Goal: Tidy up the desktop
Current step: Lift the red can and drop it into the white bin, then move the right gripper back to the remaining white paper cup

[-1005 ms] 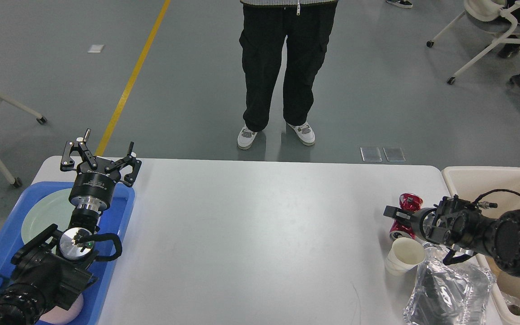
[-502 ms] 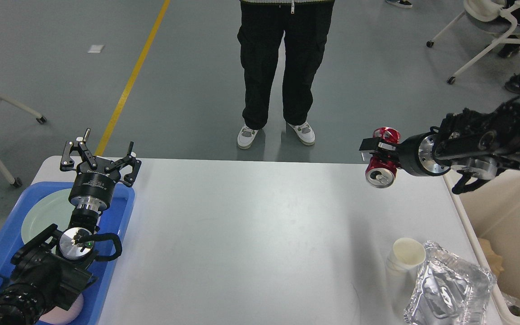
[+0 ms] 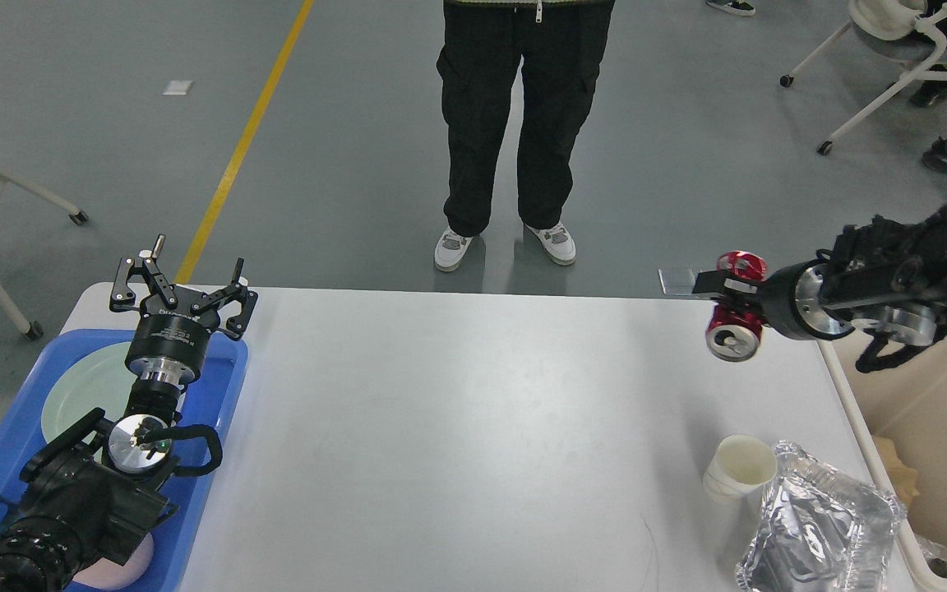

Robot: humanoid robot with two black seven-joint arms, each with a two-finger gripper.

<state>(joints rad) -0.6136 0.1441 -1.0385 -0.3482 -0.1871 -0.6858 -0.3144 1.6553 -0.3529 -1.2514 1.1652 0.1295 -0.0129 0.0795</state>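
The white desktop (image 3: 457,427) fills the lower middle of the head view. My right gripper (image 3: 728,308) hangs in the air over its far right corner, shut on a red drink can (image 3: 735,329) that lies tilted with its silver end toward me. A white paper cup (image 3: 738,470) stands at the near right, touching a crumpled foil tray (image 3: 819,534). My left gripper (image 3: 182,289) stands open over the far edge of a blue tray (image 3: 223,411), with nothing between its fingers.
The blue tray holds a pale green plate (image 3: 83,390). A cream bin (image 3: 946,444) stands off the desktop's right edge, under my right arm. A person (image 3: 515,123) stands beyond the far edge. Wheeled chairs (image 3: 876,57) are on the floor.
My right gripper lifted the red can off the desktop beside the cup, then shifted it right and slightly down toward the bin. The left arm has stayed put.
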